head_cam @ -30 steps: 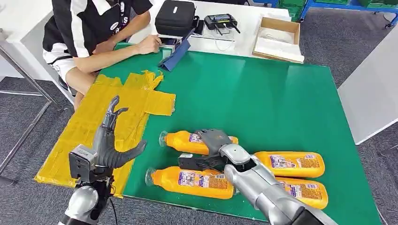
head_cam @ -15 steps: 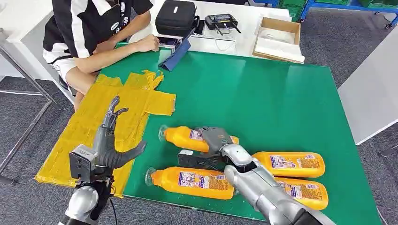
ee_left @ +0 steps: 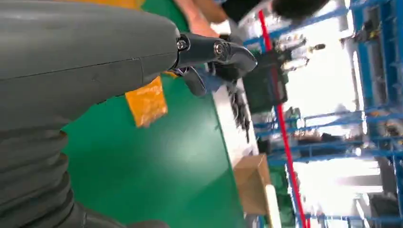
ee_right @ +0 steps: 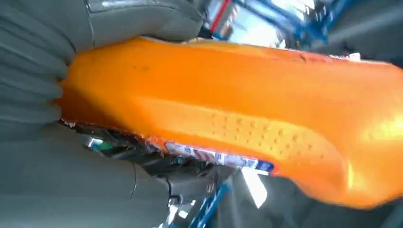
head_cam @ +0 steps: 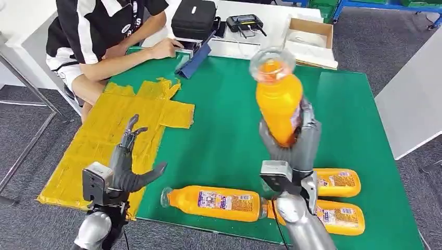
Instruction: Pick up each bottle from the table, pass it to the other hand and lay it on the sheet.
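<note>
My right hand grips an orange bottle upright, high above the green table, clear cap toward the camera. Up close, the same bottle lies across my right hand. Three more orange bottles lie on the table near its front edge: one at front centre, one and one to the right behind my arm. My left hand hovers with its fingers apart over the yellow sheet, holding nothing. The left wrist view shows my left hand above green table and sheet.
A person sits at the far left corner with a forearm on the table. A blue folder stands near that arm. A black case, a controller and a cardboard box lie on the white table behind.
My right hand has lifted the bottle it was gripping off the table and raised it upright. My left hand has barely moved.
</note>
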Controlling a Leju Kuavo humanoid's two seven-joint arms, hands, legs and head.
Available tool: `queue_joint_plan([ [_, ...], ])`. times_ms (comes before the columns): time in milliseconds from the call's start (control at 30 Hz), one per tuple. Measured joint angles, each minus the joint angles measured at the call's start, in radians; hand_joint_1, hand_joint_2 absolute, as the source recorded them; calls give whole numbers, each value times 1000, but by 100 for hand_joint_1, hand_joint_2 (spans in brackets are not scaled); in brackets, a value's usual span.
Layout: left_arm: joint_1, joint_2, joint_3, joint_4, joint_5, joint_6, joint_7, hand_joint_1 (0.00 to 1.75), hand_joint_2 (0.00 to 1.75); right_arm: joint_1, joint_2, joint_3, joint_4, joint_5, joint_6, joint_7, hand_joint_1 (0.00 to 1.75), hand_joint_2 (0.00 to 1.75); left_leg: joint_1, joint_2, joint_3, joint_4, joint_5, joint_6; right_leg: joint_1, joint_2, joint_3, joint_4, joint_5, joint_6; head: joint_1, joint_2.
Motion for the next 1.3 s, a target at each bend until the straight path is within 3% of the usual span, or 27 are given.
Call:
queue_joint_plan([
  [100, -6, 0, -14, 6, 43, -31, 30, 0, 175, 29, -5, -14, -57, -23, 0, -27, 169, 175, 0, 1, 1, 0, 0, 0, 0, 0, 0, 0, 0, 0, 0, 0],
  [133, -9, 0, -19, 8, 52, -40, 36, 0, 175, 34, -6, -16, -69, -39, 1, -31, 145, 175, 0, 0, 1, 0, 0, 0, 0, 0, 0, 0, 0, 0, 0, 0],
  [200, -16, 0, -29, 13, 80, -66, 45, 0, 175, 39, -8, -16, -87, -89, 30, -39, 150, 175, 0, 0, 1, 0, 1, 0, 0, 0, 1, 0, 0, 0, 0, 0],
  [233, -19, 1, -33, 15, 101, -82, 49, 0, 175, 39, -12, -12, -94, -112, 60, -40, 169, 175, 0, 0, 1, 0, 1, 0, 0, 0, 1, 0, 0, 0, 0, 0],
  [300, -30, 3, -42, 20, 137, -109, 54, 0, 175, 38, -23, -1, -97, -95, 102, -30, 175, 175, 0, 0, 1, 0, 1, 0, 0, 0, 1, 0, 0, 0, 0, 0],
  [433, -58, 16, -47, 29, 241, -172, 43, 0, 175, -1, -50, 63, -35, -21, 234, 48, 175, 175, 1, 1, 1, 0, 1, 0, 1, 1, 1, 0, 0, 0, 0, 0],
  [633, -76, 32, -44, 29, 299, -226, 35, 0, 175, -52, -59, 139, 114, 12, 321, 85, 175, 175, 1, 0, 1, 0, 2, 1, 2, -1, 2, 1, 0, 0, 0, 0],
  [1300, -81, 41, -45, 28, 291, -239, 25, 0, 175, -88, -59, 199, 256, 24, 360, 109, 175, 175, 1, 0, 0, 0, 2, 1, 2, -1, 2, 0, 0, 0, 0, 0],
])
